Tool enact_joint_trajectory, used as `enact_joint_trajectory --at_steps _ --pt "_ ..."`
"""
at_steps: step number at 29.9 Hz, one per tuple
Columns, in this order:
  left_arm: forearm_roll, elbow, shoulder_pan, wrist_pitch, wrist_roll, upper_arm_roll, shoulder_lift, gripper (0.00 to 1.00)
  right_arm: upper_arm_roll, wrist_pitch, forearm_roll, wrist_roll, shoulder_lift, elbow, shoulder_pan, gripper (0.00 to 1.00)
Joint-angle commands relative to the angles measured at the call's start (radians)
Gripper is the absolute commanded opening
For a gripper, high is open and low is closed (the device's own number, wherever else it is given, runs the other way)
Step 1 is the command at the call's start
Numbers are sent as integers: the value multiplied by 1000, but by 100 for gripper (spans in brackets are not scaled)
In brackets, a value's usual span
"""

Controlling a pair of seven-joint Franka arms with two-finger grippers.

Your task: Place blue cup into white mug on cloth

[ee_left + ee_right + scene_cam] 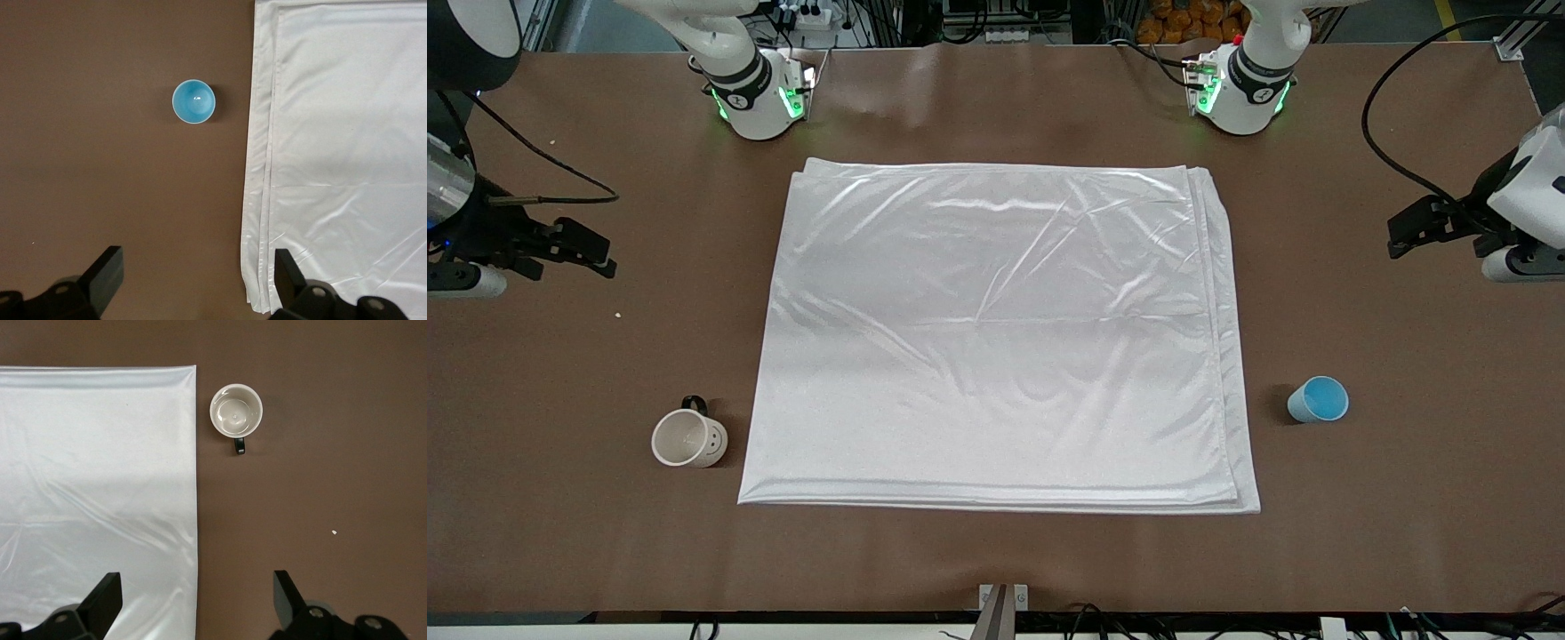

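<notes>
Standing upright, blue cup [1318,399] opens upward.

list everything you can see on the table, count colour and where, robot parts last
cloth: 1, shiny white, folded, spread flat on the middle of the table
white mug: 1, off-white with a black handle and a dotted face, upright on the bare table beside the cloth, toward the right arm's end, empty
blue cup: 1, light blue, bright blue inside, upright on the bare table beside the cloth, toward the left arm's end, empty
table: 1, brown
crumbs: a few, pale, on the table toward the right arm's end
left pincer: 1, black, open, holding nothing, up over the table edge of the cloth near the blue cup
right pincer: 1, black, open, holding nothing, up over the cloth's edge near the white mug
</notes>
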Motion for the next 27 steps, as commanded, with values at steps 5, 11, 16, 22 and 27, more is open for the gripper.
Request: enact_joint_trajectory --at_steps 5,11,16,22,27 --pt "23 8 50 115 20 -1 142 100 7 199 2 -11 179 -34 -21 100" --pt "66 8 50 239 20 -1 251 100 7 314 -44 -35 274 -34 -22 98" --pt "93 9 50 325 20 -1 328 100 7 411 -60 -39 341 -32 -21 95" --pt "98 8 68 392 20 0 394 100 7 490 -96 -40 397 -29 -21 87" --pt "98 9 81 426 22 0 442 100 7 512 -101 -37 427 -9 -21 73"
